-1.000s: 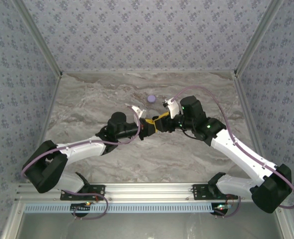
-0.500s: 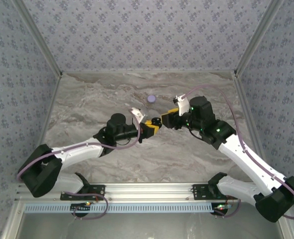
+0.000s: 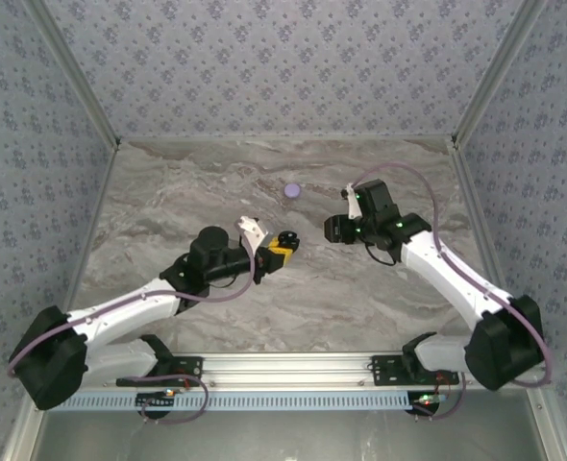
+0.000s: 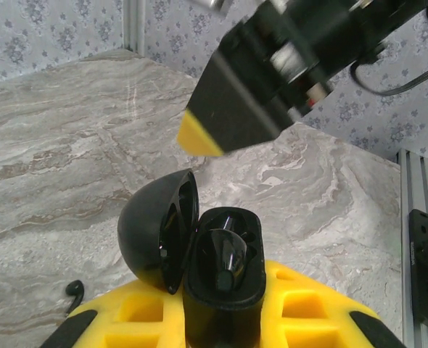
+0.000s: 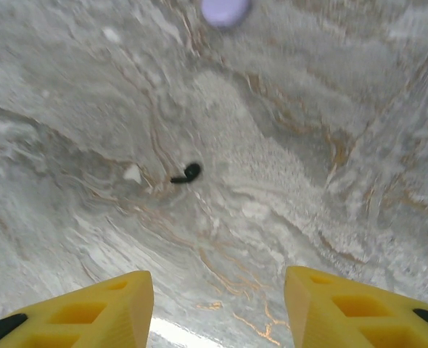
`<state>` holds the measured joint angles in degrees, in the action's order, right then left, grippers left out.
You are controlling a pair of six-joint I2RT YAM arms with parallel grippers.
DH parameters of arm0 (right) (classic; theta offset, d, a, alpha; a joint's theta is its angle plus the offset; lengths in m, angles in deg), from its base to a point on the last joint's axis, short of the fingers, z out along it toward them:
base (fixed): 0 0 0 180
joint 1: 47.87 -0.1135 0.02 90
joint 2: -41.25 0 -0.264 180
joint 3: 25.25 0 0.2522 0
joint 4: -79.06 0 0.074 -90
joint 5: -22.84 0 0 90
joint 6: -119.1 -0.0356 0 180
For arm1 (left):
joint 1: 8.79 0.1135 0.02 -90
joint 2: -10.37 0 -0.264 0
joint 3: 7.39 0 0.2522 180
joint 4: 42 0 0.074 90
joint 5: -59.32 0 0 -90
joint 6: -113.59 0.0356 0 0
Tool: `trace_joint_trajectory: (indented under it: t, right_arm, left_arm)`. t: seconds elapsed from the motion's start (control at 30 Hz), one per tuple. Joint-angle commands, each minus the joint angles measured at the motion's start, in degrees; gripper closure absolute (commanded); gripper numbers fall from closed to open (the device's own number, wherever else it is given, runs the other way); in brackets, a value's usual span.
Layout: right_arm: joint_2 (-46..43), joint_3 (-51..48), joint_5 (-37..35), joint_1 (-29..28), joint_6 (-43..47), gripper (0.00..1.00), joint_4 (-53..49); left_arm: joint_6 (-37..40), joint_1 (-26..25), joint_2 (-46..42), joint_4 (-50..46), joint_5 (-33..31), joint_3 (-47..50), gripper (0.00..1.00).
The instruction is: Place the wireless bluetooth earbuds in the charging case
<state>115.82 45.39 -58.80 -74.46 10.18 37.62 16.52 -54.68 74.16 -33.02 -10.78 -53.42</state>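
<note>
Marble-look tabletop (image 3: 168, 192) boxed in by blue flowery wallpaper walls (image 3: 264, 67), both arms reaching toward the middle.

Left gripper (image 3: 282, 245) is pinched tight on the black charging case (image 4: 225, 290), yellow fingers (image 4: 308, 312) clamped on either side of it. The case is flipped open, with its lid (image 4: 156, 232) hanging off to one side. From the left wrist cam you can see one black earbud (image 4: 227, 255) sitting down in the well. Can't tell if it's fully seated though.

Right gripper (image 3: 330, 229) is just beside the case, not touching it, with its jaws spread and nothing between them. One of its black, yellow-tipped fingers (image 4: 228, 109) hangs above the open case in the left wrist view.

Down on the marble there's a loose black earbud (image 5: 187, 172) lying in the open, below the right gripper's spread fingers and well apart from the case. A lavender round piece (image 3: 292, 190) sits further back on the table, on its own.
</note>
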Motion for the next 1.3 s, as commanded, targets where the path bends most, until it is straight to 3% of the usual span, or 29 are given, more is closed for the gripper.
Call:
trace_joint_trajectory:
  t: [0.0,0.3,0.7,1.03,1.27]
  right_arm:
    - [3.77,2.75,2.43,0.20,-2.49,0.48,-1.42]
    - [13.99,6.02,4.65,-0.84,-6.78,0.50,-0.53]
    - [27.93,18.11,1.12,-6.62,-8.51,0.54,-4.99]
    - [37.71,26.66,0.70,-9.08,-6.89,0.83,-6.45]
    - [43.21,31.54,-1.97,-10.47,-5.91,0.87,-9.45]
  left_arm:
    - [1.49,-0.35,-3.39,-3.61,-2.74,0.41,0.94]
    - [-1.20,-0.40,-7.37,-5.25,-9.06,2.03,0.94]
    - [-1.98,-0.41,-9.75,-5.70,-10.53,3.34,0.92]
    - [-1.81,-0.37,-11.71,-6.12,-11.62,4.41,0.92]
    - [-2.06,-0.34,-12.11,-5.97,-11.96,4.74,0.92]
